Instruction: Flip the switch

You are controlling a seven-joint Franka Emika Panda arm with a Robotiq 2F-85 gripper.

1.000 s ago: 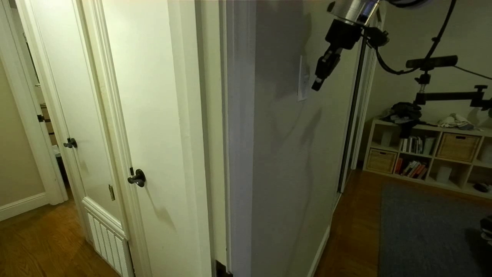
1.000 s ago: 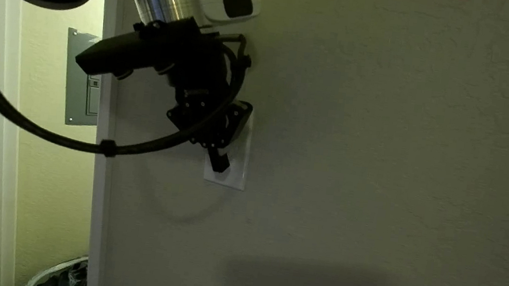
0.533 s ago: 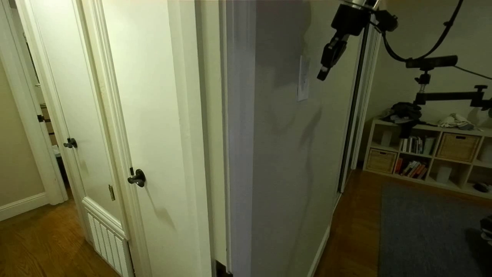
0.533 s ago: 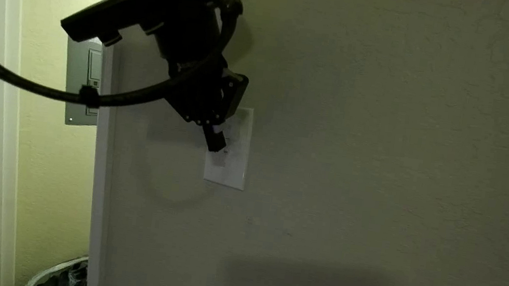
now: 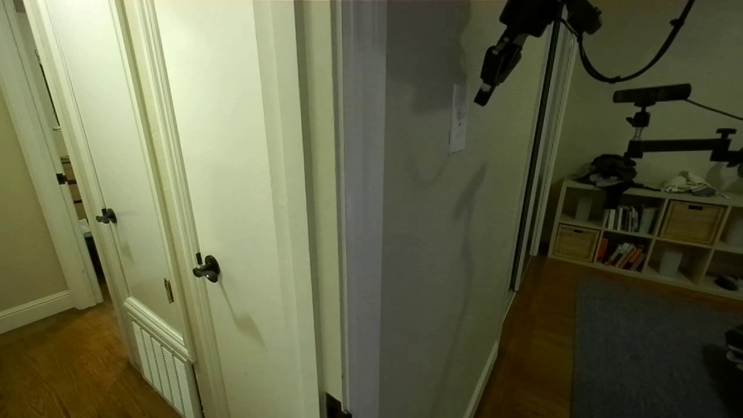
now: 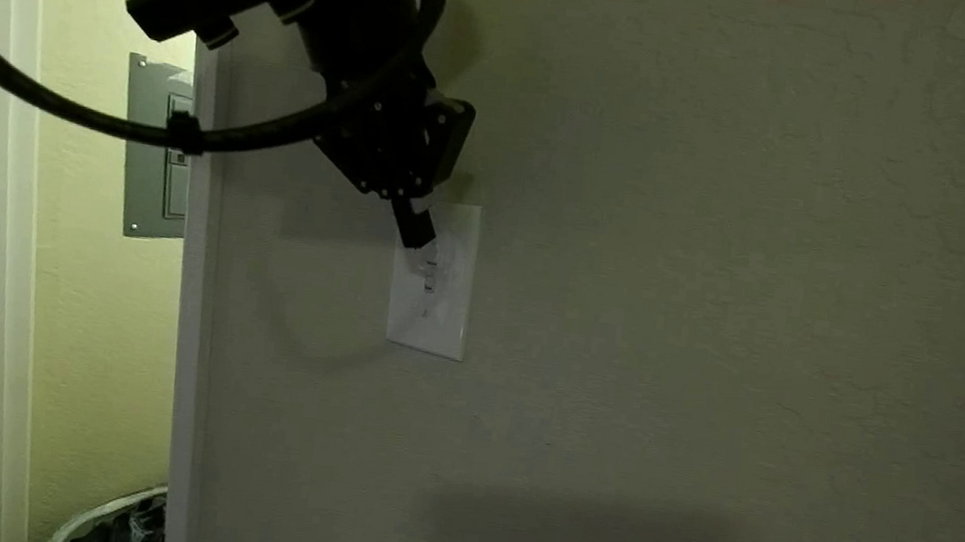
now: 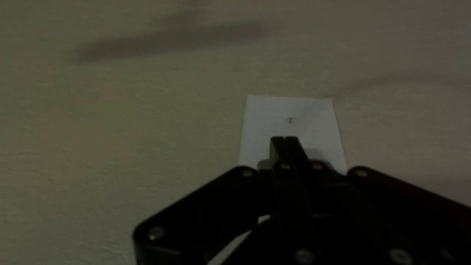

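Note:
The switch is a white upright plate on the grey wall; it shows in both exterior views (image 5: 458,130) (image 6: 441,326). Its small toggle (image 6: 430,276) stands at the plate's middle, just below my fingertips in that view. My gripper (image 6: 416,243) is shut with nothing between its fingers and points down at a tilt over the plate's upper part. In an exterior view my gripper (image 5: 480,102) hangs a small gap out from the wall beside the plate's upper half. In the wrist view my shut gripper (image 7: 284,137) covers the middle of the plate (image 7: 257,114); the toggle is hidden there.
The grey wall (image 6: 714,336) spreads around the plate. A door frame edge (image 6: 191,318) and a grey panel box (image 6: 149,175) lie to its left. A cable (image 6: 51,108) loops from the arm. A camera on a stand (image 5: 653,93) and a shelf (image 5: 644,232) stand farther back.
My gripper has moved up along the plate, from its lower part to its upper part, first drawing away from the wall, then slightly back towards it. The toggle has come into view.

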